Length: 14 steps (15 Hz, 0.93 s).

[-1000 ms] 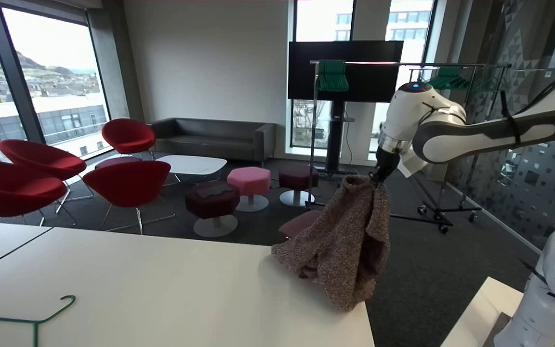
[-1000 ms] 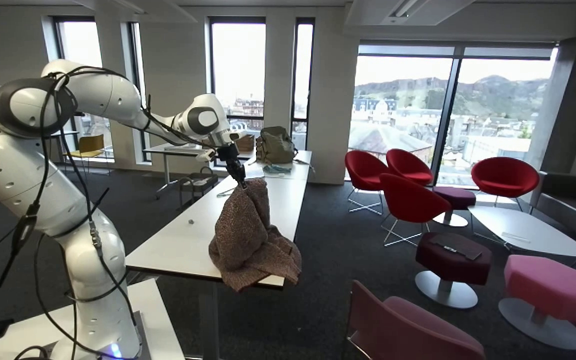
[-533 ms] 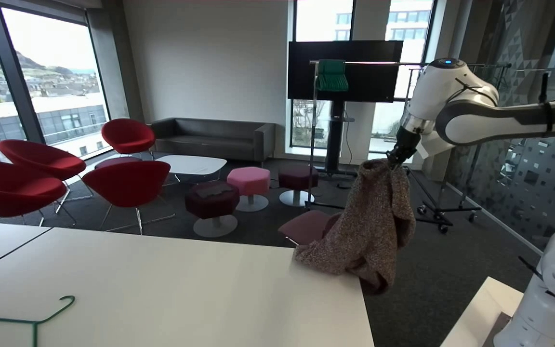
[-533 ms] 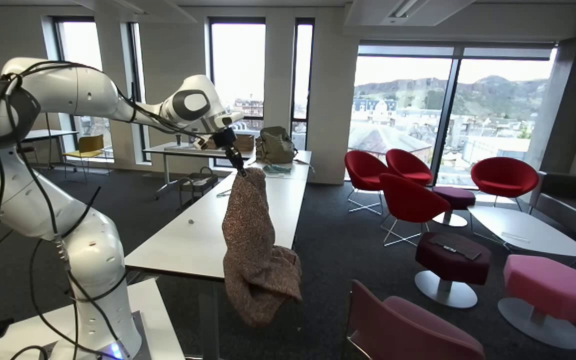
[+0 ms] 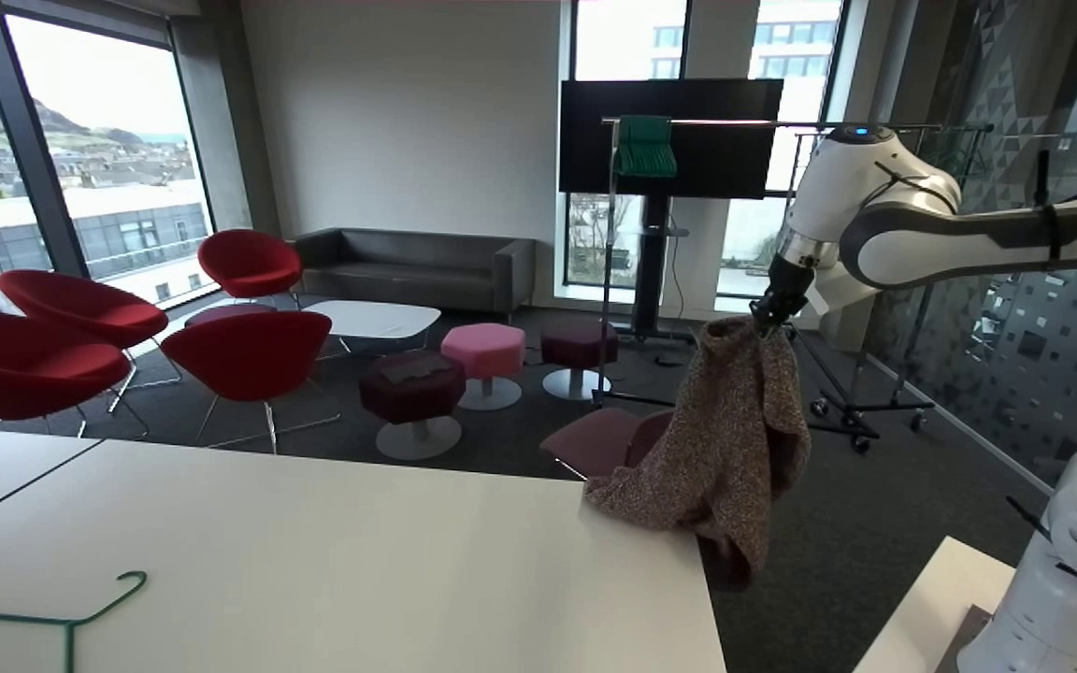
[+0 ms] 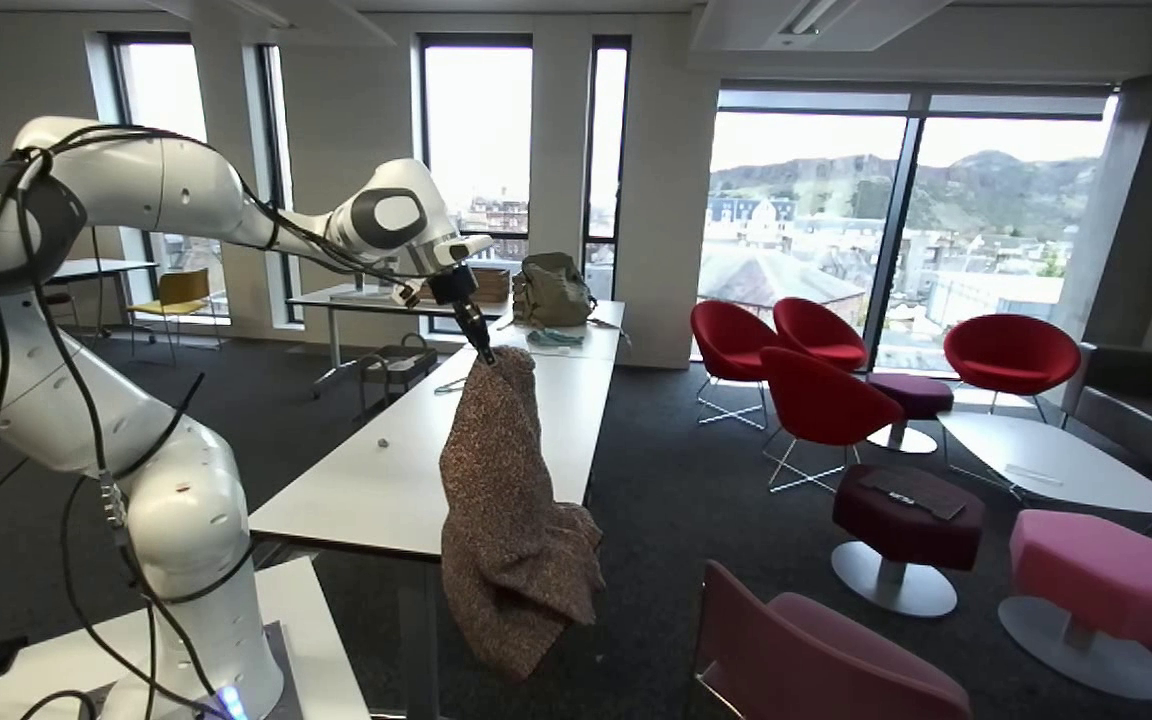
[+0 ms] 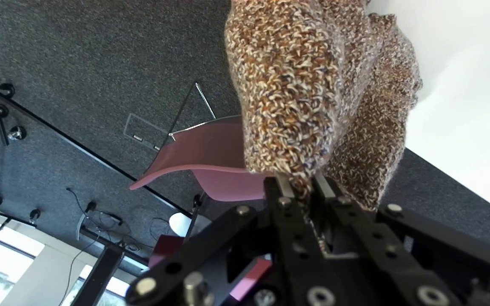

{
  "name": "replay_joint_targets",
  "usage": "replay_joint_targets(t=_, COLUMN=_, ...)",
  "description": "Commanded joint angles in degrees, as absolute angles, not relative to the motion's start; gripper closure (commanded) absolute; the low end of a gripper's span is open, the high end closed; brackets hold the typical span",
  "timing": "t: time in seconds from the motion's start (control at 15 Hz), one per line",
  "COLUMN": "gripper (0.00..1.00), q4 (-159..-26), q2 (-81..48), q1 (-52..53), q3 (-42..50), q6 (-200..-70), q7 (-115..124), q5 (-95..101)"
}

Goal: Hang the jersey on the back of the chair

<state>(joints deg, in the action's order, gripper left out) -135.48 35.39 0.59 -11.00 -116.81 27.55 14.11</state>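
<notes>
The jersey (image 5: pixel 721 439), a brownish-mauve knit, hangs from my gripper (image 5: pixel 765 322) at the table's corner. In an exterior view (image 6: pixel 501 490) its lower end hangs past the table's end, above the floor. Whether it still touches the tabletop I cannot tell. In the wrist view the jersey (image 7: pixel 289 85) is pinched between the two fingers (image 7: pixel 302 187), its fabric reaching in between them. The maroon chair (image 6: pixel 806 660) stands apart from the jersey, beyond the table's end, its back partly cut off by the frame. Its seat (image 5: pixel 590 441) shows behind the jersey in an exterior view; the wrist view shows it too (image 7: pixel 206 144).
A long white table (image 5: pixel 314 561) carries a green hanger (image 5: pixel 71 622). A maroon stool (image 6: pixel 906 515), a pink stool (image 6: pixel 1106 570) and red lounge chairs (image 6: pixel 826 395) stand beyond. A clothes rack (image 5: pixel 609 280) with green hangers stands behind the chair.
My gripper has risen and moved back toward the robot's base, then sunk slightly. The jersey has been drawn off the tabletop and now hangs longer past the table's end. The chair has not moved.
</notes>
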Motion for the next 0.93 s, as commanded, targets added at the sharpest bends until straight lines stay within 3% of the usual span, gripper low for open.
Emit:
replay_joint_targets(t=0.0, gripper=0.97, q4=-133.30, q2=31.31, q1=-3.66, q3=-8.47, q6=-116.99, q7=26.92, q5=14.08)
replay_joint_targets(t=0.87, gripper=0.97, q4=-122.24, q2=21.08, q1=-16.77, q3=0.65, q6=-109.18, q7=29.98, q5=24.16)
